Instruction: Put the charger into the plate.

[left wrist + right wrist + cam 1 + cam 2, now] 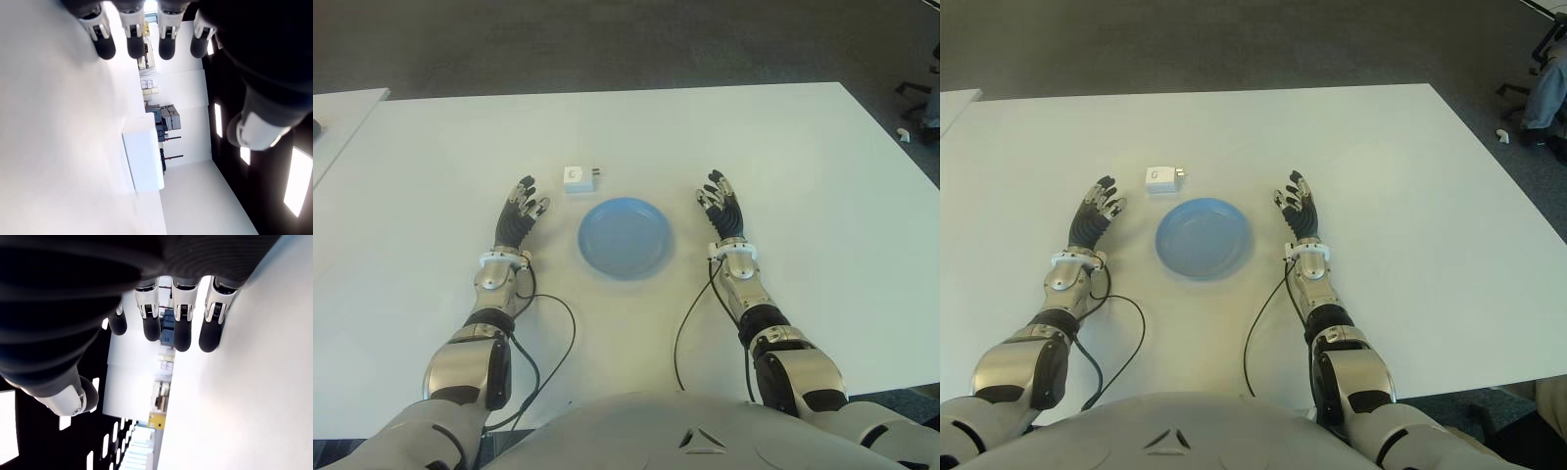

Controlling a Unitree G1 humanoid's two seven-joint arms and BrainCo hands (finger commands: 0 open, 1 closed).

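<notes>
A: What carries everything here?

B: A wide white counter [783, 157], its far edge against dark carpet.

A: And what lies on it?

B: A blue plate [626, 236] near the middle, with nothing in it. A small white charger [578, 179] sits just beyond the plate's far left rim, apart from it, prongs pointing right. Two black cables [690, 323] also trail across the near part of the counter.
</notes>
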